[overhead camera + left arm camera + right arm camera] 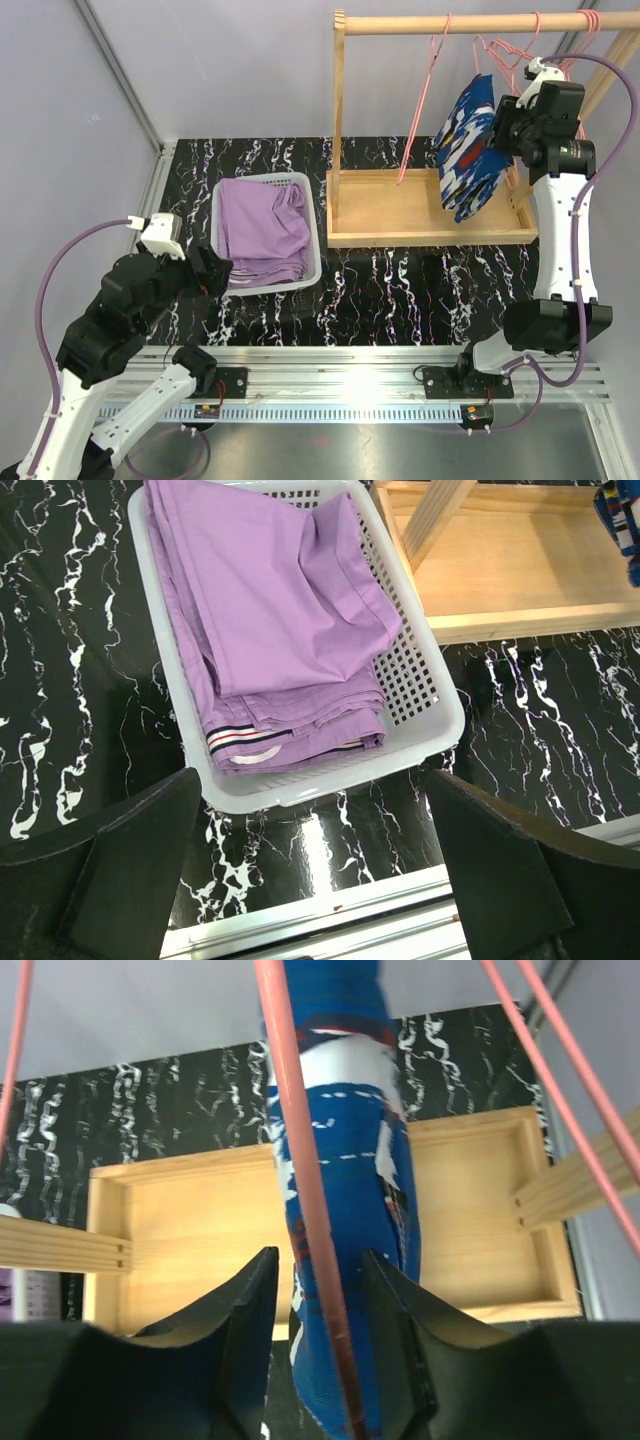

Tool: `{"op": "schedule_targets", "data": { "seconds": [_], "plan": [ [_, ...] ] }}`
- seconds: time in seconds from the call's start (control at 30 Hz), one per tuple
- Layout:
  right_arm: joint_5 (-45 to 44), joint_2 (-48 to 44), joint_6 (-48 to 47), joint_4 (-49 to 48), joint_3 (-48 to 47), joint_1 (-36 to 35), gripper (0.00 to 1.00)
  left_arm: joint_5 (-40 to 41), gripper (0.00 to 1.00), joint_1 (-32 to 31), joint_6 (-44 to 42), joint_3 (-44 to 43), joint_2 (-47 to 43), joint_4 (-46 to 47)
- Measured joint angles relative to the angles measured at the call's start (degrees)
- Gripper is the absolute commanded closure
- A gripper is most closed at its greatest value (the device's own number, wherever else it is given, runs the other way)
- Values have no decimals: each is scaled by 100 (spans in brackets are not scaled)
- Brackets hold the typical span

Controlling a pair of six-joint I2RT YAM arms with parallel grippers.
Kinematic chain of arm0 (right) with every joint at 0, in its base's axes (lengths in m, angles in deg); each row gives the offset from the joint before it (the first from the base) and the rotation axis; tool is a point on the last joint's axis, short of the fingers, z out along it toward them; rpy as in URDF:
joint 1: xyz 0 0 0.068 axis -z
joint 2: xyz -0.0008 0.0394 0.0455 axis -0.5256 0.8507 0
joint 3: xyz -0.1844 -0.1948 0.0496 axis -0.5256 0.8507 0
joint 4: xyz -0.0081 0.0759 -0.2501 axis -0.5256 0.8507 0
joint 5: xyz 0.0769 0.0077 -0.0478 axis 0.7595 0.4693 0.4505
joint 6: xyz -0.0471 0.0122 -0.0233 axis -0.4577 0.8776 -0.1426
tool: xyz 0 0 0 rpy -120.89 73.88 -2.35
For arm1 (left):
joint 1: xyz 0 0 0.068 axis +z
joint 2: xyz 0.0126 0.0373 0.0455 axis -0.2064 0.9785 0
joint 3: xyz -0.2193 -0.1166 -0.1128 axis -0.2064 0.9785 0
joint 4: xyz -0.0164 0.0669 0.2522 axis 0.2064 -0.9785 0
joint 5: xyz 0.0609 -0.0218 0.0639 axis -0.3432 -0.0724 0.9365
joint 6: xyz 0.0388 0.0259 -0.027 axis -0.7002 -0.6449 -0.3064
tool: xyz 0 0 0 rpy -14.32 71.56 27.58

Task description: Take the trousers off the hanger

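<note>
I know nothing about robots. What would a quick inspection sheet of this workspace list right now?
Surface: black white-veined table.
Job's things: lilac trousers folded in a white basket; blue patterned trousers hanging on a pink hanger.
Clutter: spare pink hanger on the rail.
Grippers: left gripper open above the basket; right gripper closing on the blue patterned trousers and hanger wire.
Cables: purple cables loop along both arms.
Surroundings: wooden rack with a tray; grey walls.

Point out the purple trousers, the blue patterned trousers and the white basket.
purple trousers (290, 610), left wrist view, folded top layer
blue patterned trousers (468, 150), top external view, hanging middle
white basket (415, 675), left wrist view, right wall
</note>
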Motion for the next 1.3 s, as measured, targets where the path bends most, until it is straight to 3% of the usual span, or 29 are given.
{"op": "schedule_targets", "data": {
  "seconds": [0.27, 0.3, 0.43, 0.73, 0.93, 1.13, 1.3],
  "plan": [
    [446, 74, 144, -216, -20, 0, 74, -111, 1, 0, -2, 0, -35, -2],
    [487, 109, 160, -219, -68, 0, 83, -125, 1, 0, -2, 0, -35, -2],
    [577, 245, 238, -190, -306, 0, 99, -214, 1, 0, 0, 9, -33, 4],
    [608, 490, 308, 623, -1099, -31, 100, -387, 1, 0, 39, 105, 24, 66],
    [522, 708, 315, 1392, -2168, -203, 100, -511, 1, 0, 70, 105, 92, 177],
    [632, 772, 426, 1674, -3075, -254, 100, -656, 1, 0, 87, 105, 179, 334],
    [743, 752, 522, 1620, -3204, -254, 100, -769, 1, 0, 48, -138, 485, 363]
  ]
}}
